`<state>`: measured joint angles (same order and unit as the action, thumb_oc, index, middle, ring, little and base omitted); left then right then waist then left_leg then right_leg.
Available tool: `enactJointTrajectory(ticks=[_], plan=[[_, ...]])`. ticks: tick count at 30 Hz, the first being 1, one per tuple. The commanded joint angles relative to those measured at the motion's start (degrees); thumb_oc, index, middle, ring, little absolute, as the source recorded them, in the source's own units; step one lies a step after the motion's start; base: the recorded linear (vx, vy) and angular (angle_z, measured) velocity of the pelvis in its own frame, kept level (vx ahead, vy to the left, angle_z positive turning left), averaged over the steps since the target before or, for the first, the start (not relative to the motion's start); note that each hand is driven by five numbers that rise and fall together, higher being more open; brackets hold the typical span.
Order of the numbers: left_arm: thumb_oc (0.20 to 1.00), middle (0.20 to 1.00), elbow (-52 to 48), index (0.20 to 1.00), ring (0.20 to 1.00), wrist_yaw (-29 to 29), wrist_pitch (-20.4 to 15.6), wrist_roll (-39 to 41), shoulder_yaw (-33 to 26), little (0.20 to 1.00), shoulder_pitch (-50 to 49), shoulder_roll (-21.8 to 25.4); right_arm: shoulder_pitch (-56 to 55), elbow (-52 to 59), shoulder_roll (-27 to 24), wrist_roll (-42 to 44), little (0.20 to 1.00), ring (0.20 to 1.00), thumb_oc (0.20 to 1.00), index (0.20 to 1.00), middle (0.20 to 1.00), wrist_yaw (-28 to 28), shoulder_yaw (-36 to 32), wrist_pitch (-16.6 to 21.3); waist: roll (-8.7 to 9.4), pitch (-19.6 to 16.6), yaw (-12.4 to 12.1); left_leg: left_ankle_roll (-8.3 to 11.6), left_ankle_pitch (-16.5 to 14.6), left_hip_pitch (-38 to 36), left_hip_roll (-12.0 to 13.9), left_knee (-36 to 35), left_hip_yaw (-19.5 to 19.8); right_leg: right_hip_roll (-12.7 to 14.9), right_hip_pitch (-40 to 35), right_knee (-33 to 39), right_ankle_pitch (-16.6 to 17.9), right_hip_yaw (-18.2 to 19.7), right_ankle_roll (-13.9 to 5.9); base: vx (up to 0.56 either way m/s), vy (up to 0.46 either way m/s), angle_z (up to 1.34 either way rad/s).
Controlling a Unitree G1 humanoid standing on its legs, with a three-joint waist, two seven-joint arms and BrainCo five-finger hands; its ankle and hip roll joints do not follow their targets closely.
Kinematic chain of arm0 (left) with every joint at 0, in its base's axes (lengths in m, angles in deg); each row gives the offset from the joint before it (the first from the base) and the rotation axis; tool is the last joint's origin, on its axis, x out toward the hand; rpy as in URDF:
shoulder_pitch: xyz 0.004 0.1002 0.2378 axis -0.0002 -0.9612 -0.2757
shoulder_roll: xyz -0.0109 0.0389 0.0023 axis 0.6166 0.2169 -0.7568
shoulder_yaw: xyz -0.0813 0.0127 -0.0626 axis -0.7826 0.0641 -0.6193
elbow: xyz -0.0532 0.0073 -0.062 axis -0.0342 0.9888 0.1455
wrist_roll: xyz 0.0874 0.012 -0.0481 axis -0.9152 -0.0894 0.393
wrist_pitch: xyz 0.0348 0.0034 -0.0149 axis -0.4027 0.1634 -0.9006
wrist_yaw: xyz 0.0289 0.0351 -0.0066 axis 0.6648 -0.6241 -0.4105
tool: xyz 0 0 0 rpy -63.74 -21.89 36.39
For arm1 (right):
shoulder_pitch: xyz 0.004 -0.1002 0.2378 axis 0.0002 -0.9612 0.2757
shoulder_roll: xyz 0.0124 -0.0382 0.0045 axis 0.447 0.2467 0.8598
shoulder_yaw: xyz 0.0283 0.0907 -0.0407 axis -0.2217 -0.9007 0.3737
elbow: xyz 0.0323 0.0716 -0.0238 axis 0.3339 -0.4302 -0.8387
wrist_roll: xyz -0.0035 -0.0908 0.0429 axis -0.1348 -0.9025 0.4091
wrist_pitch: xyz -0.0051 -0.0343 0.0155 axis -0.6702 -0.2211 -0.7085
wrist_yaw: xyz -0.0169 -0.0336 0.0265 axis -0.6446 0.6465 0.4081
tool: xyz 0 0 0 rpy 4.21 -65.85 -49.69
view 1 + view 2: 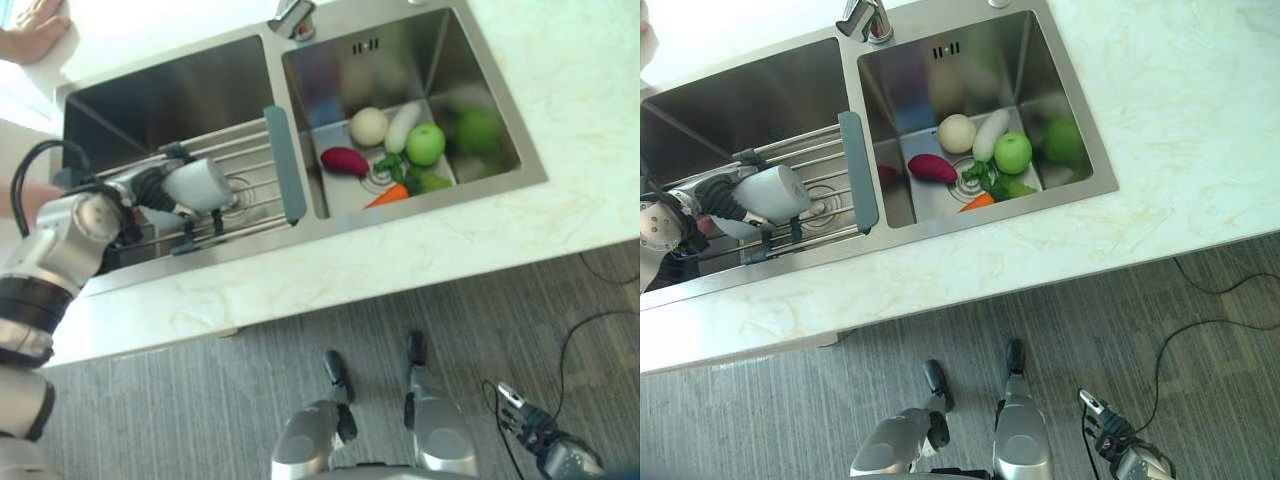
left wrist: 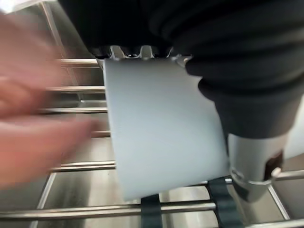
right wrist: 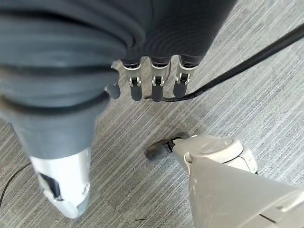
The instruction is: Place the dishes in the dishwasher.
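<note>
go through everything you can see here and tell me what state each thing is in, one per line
white cup: on its side, held over the rack
left hand: curled round the cup
right hand: hanging by the floor, fingers relaxed, holding nothing
sink rack: laid across the left basin
faucet: no water seen running
right basin: holds vegetables and a green apple
person's hand: resting on the counter

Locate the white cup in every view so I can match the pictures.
Left eye: cup at centre-left, over the rack in the left basin.
Right eye: far left, same rack.
Left wrist: centre, in the left hand.
Right wrist: not there.
Shared landmark: the rack's bars.
</note>
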<state>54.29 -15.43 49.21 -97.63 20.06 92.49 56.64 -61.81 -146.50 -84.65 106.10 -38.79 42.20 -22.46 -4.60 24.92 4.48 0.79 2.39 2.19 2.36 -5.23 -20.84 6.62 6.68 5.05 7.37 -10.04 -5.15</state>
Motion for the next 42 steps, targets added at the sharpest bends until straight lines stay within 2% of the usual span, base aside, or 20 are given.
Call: enactJointTrajectory(ticks=[1,9,18,23,27,31,35,36,38,42], plan=[[1.0,1.0,4.9,1.0,1.0,0.4,1.0,-1.3,2.0,1.0,-0.1,1.6,0.7,-1.2,-0.1,0.6,1.0,1.0,1.0,1.0,1.0,-0.2,1.4,-0.2,1.43,-0.5,0.4,1.11,0.0,2.0,-1.9,0.5,5.8,2.5,0.7,-0.2,1.8,-0.2,-6.26,0.0,0.0,0.0],[1.0,1.0,4.4,1.0,1.0,-3.1,-0.6,-2.7,0.6,1.0,-0.7,1.9,0.0,-0.2,0.9,0.8,1.0,1.0,1.0,1.0,1.0,-1.2,1.9,-1.0,1.32,-2.2,0.2,1.32,-0.4,0.3,-1.8,0.6,5.5,2.6,-1.0,-0.3,1.2,-1.3,-6.28,0.0,-0.011,0.04],[1.0,1.0,1.3,1.0,1.0,-4.8,-1.8,-6.2,-2.5,1.0,-3.6,1.6,-2.4,-1.9,2.6,-0.4,1.0,1.0,1.0,1.0,1.0,-3.4,0.4,-2.5,0.65,-7.7,0.1,1.69,-1.1,-4.4,-1.2,0.8,3.7,2.6,-5.6,-0.2,-0.1,-3.2,-5.88,0.05,-0.031,0.04],[1.0,1.0,-1.4,1.0,1.0,-9.4,-3.0,-5.7,-6.9,1.0,-6.5,2.0,-4.6,-2.7,4.0,-1.3,1.0,1.0,1.0,1.0,1.0,-3.3,-0.6,-2.2,0.69,-10.5,-0.4,1.8,-1.7,-6.6,-0.9,0.8,3.2,2.4,-8.1,-0.1,-1.0,-4.1,-5.65,0.09,-0.047,0.06],[1.0,1.0,-5.2,1.0,1.0,-15.2,-3.6,-2.4,-11.8,1.0,-12.0,-1.2,-5.6,-3.8,5.4,-2.0,1.0,1.0,1.0,1.0,1.0,-3.6,-1.3,-1.7,0.66,-12.6,-1.2,1.6,-2.4,-8.2,-0.9,1.2,3.9,2.4,-10.1,-0.2,-2.1,-4.7,-5.2,0.09,-0.028,0.14],[1.0,1.0,-8.7,1.0,1.0,-20.9,-6.2,-5.6,-15.6,1.0,-16.6,-4.0,-6.4,-4.7,6.3,-2.8,1.0,1.0,1.0,1.0,1.0,-3.8,-1.8,-1.0,1.0,-14.1,-1.8,1.45,-2.9,-9.2,-1.0,1.2,4.3,2.3,-11.4,-0.2,-2.8,-5.1,-4.98,0.03,-0.007,0.01],[1.0,1.0,-13.2,1.0,1.0,-25.9,-8.3,-7.2,-18.4,1.0,-19.1,-4.0,-6.7,-5.9,6.7,-4.0,1.0,1.0,1.0,1.0,1.0,-3.0,-2.3,-0.9,1.16,-15.3,-2.5,1.45,-3.2,-9.9,-0.9,1.0,4.8,2.1,-12.5,-0.3,-3.5,-5.6,-4.7,0.0,0.008,0.13],[1.0,1.0,-15.9,1.0,1.0,-28.9,-9.2,-6.0,-20.8,1.0,-20.2,-4.2,-7.0,-5.8,7.1,-4.4,1.0,1.0,1.0,1.0,1.0,-2.9,-2.1,-0.7,1.31,-15.9,-3.0,1.4,-3.4,-10.1,-0.9,0.9,5.2,2.0,-13.0,-0.3,-4.0,-6.0,-4.49,-0.02,0.012,0.19],[1.0,1.0,-19.0,1.0,1.0,-29.9,-8.4,-4.5,-23.9,1.0,-22.4,-5.5,-7.2,-5.9,7.5,-5.0,1.0,1.0,1.0,1.0,1.0,-2.8,-2.3,-0.6,1.51,-16.4,-3.6,1.42,-3.5,-10.3,-0.8,0.8,5.8,1.8,-13.4,-0.3,-4.4,-6.3,-4.29,-0.02,0.002,0.13],[1.0,1.0,-24.4,1.0,1.0,-34.2,-9.4,-2.0,-29.9,1.0,-27.2,-10.3,-7.5,-5.8,8.3,-5.6,1.0,1.0,1.0,1.0,1.0,-3.7,-2.5,-0.9,2.07,-17.2,-4.7,1.43,-3.7,-10.6,-0.7,0.7,7.0,1.6,-14.5,-0.4,-5.2,-7.1,-3.87,-0.01,-0.019,0.17]])
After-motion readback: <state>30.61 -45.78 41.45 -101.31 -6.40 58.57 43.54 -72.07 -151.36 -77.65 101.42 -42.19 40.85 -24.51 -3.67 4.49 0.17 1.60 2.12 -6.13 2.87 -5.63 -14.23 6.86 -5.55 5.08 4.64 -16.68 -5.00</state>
